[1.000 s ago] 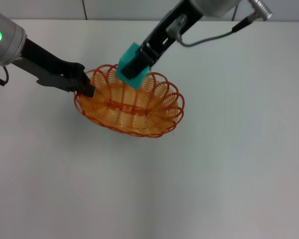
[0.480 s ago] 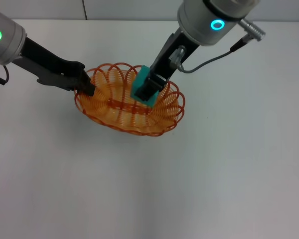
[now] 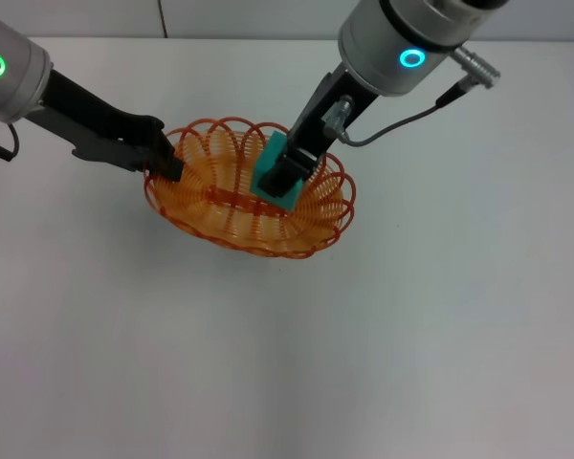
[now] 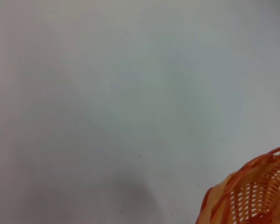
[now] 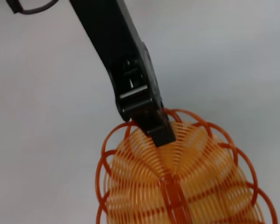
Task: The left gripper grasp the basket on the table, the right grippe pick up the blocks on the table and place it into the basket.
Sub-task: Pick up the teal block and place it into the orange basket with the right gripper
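Head view: right gripper (image 3: 285, 178) clamps the teal cube (image 3: 273, 181) inside the orange wire basket (image 3: 220, 229); left gripper (image 3: 165, 164) pinches its rim. Releasing tilted, it could bounce out.

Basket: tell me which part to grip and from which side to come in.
Grip the basket by its looped rim at the end on the robot's left, coming in from that side. The wire loops stand up there and fit between two fingers, and the left gripper already clamps that spot. The middle is taken up by the right gripper holding the teal cube.
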Available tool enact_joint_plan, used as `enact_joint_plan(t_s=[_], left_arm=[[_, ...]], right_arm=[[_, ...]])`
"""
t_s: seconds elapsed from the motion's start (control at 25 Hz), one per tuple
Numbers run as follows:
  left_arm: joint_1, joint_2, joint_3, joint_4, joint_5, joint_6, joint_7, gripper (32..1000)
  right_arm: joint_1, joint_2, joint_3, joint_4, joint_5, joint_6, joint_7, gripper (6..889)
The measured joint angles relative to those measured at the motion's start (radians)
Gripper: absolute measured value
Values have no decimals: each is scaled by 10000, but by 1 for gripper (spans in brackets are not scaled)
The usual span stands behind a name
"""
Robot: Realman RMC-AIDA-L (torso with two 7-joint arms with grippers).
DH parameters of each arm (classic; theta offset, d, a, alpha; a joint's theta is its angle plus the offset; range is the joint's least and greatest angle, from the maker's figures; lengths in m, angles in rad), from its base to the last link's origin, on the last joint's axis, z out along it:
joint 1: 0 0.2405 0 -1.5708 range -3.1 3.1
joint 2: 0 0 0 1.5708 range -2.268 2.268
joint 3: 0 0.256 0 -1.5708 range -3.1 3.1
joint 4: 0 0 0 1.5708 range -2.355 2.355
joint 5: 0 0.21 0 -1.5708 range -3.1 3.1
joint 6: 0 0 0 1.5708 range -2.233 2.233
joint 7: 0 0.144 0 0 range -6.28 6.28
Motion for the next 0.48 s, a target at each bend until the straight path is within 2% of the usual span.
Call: enact_joint_plan(t_s=[0.24,0.48], left_arm=[[0,-31,0,0,-1,5,16,97],[0,-26,0,0,-95,4,16,97]], right_arm=[[107,5,-5,390,15,-107,-85,642],[134,15,-17,463,33,-184,-214,651]])
